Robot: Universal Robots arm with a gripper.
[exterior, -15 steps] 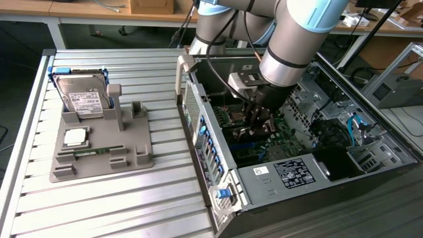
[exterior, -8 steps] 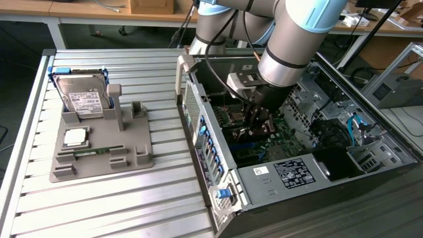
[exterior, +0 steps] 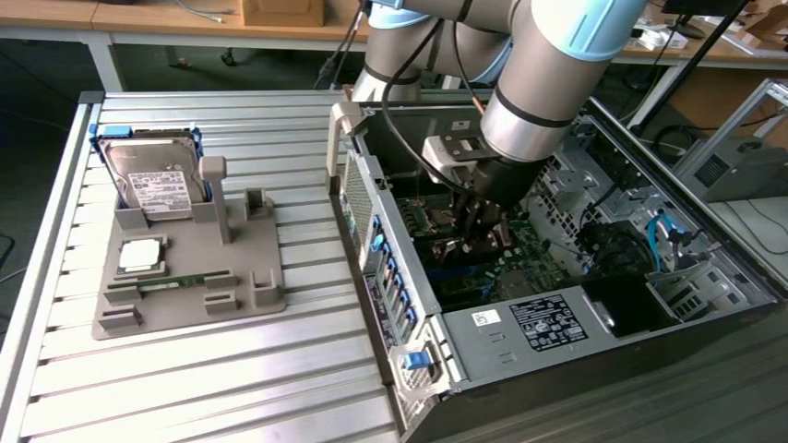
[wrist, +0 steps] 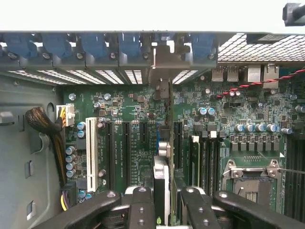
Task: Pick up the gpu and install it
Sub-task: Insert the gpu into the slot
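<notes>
My gripper is down inside the open computer case, over the green motherboard. In the wrist view the gpu shows edge-on as a thin dark card standing upright among the black expansion slots. Its silver bracket is at the case's rear slot openings. The gripper is shut on the card's upper edge, with black fingers on either side. Whether the card's lower edge sits in a slot is hidden.
A grey holder tray on the slatted table at the exterior view's left carries a hard drive, a processor chip and a memory stick. Inside the case are a white slot, a cable bundle, the processor socket and the power supply.
</notes>
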